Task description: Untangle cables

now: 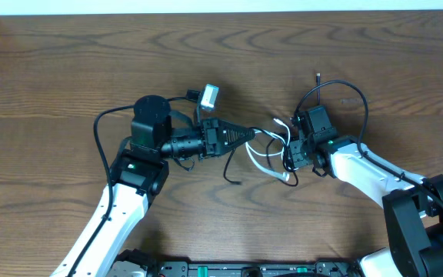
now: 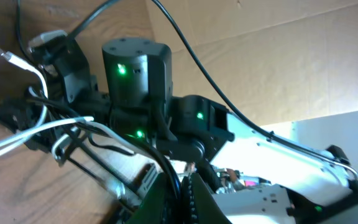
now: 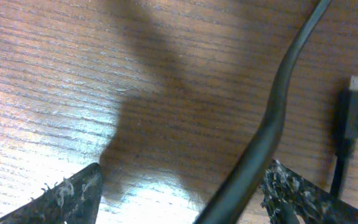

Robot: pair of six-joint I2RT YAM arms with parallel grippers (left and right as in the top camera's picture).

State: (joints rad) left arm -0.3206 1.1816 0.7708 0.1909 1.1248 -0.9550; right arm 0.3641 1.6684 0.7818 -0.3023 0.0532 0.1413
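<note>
At the middle of the wooden table (image 1: 91, 61), we find the two arms meeting tip to tip over a snarl of cords. The left claw (image 1: 252, 133) is pinched fully shut and points straight at the right arm. In its wrist view the black cable (image 3: 277, 106) appears to run out from between the closed tips, so we read it as gripped there. The right claw (image 3: 184, 167) stands wide open, its fingers aimed down close over the table. A stretch of black cable slants through the gap between them, nearer one finger than the other, and we cannot tell whether it touches either. Just outside that nearer finger a small black plug (image 3: 353, 115) with a silver tip lies flat on the wood, its cord trailing back toward the claw's base. The white cable (image 2: 17, 140) lies in loose loops in the narrow space between the two claws, just ahead of the left claw's tips and right beside the right claw. There it crosses black strands. From the left wrist we see white strands pass in front of the right claw's fingers, contact unclear. A loose black end hangs off the left claw's flank, toward the arms' bases.
</note>
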